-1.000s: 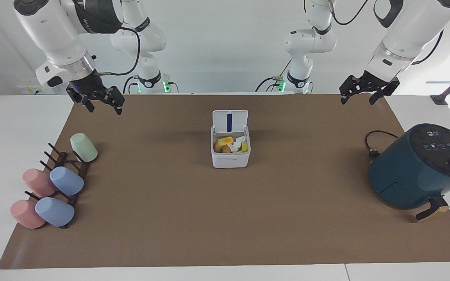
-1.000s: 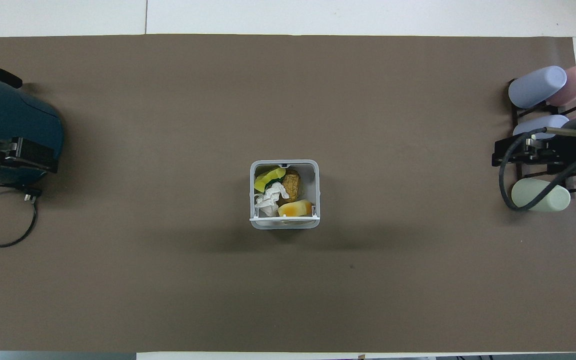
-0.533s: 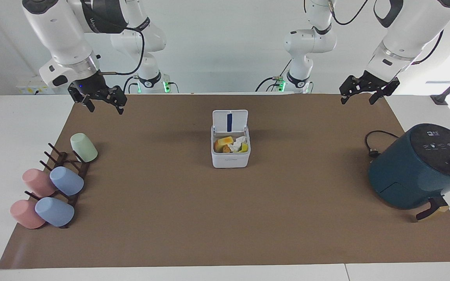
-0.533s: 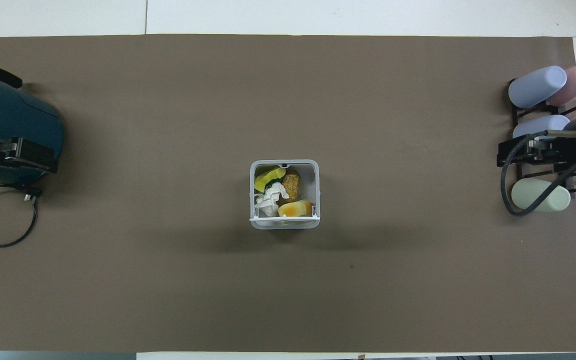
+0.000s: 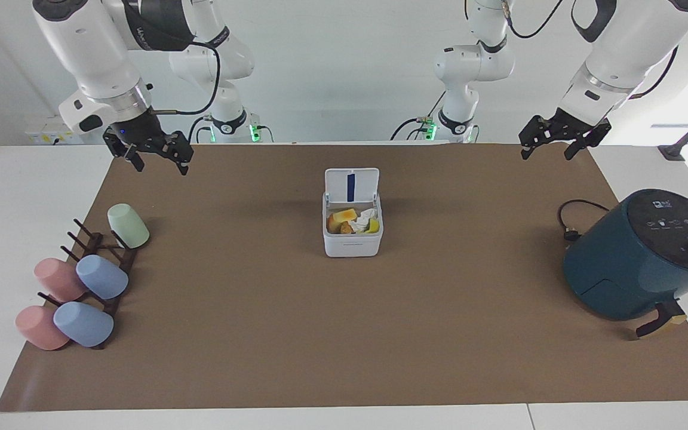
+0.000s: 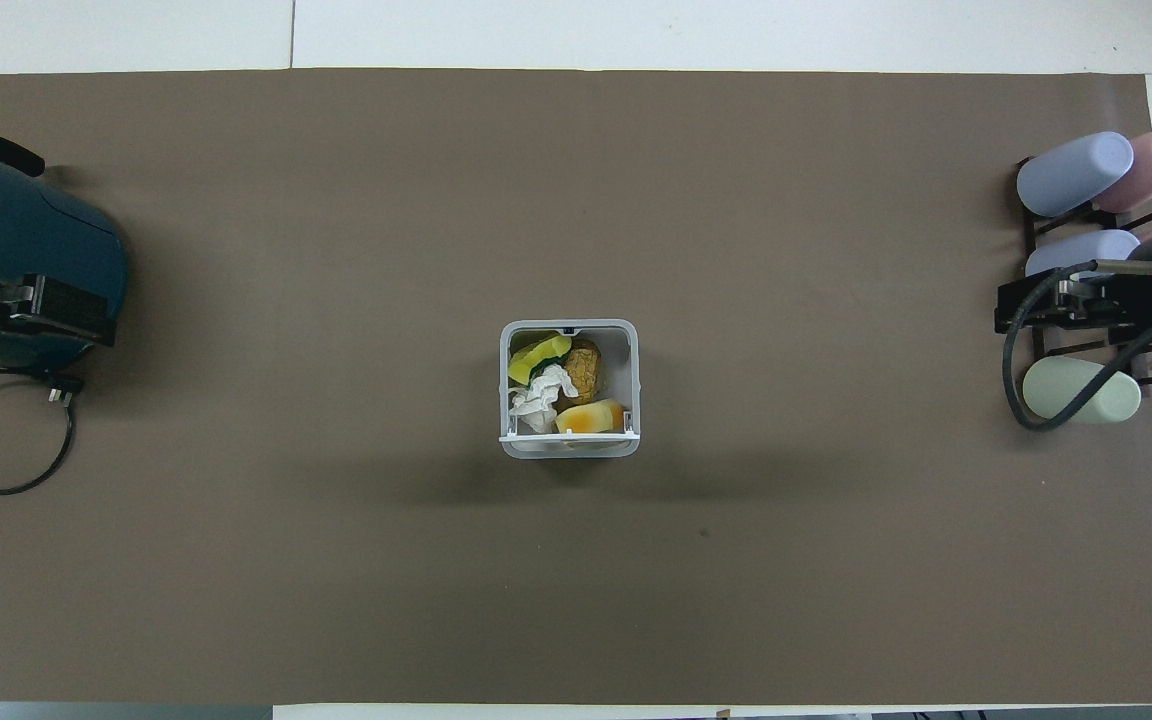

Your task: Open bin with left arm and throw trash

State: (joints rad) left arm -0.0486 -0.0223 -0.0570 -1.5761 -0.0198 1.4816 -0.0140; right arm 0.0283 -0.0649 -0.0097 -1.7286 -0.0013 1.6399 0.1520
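Note:
The small white bin (image 5: 353,242) (image 6: 636,385) stands mid-mat with its lid (image 5: 351,184) tipped up, blue stripe showing. Inside lies trash: a crumpled white paper wad (image 5: 364,219) (image 6: 539,400), a yellow piece (image 6: 534,356), an orange lump (image 6: 591,417) and a brown ball (image 6: 584,368). My left gripper (image 5: 547,154) (image 6: 31,312) hangs open and empty over the mat's edge by the air fryer, well apart from the bin. My right gripper (image 5: 162,168) (image 6: 1061,305) hangs open and empty over the mat's corner by the cup rack.
A dark teal air fryer (image 5: 642,257) (image 6: 31,235) with its black cable (image 5: 571,224) sits at the left arm's end. A dark rack with several pastel cups (image 5: 102,278) (image 6: 1076,172) sits at the right arm's end.
The right gripper has not moved. The left arm and the bin have not moved.

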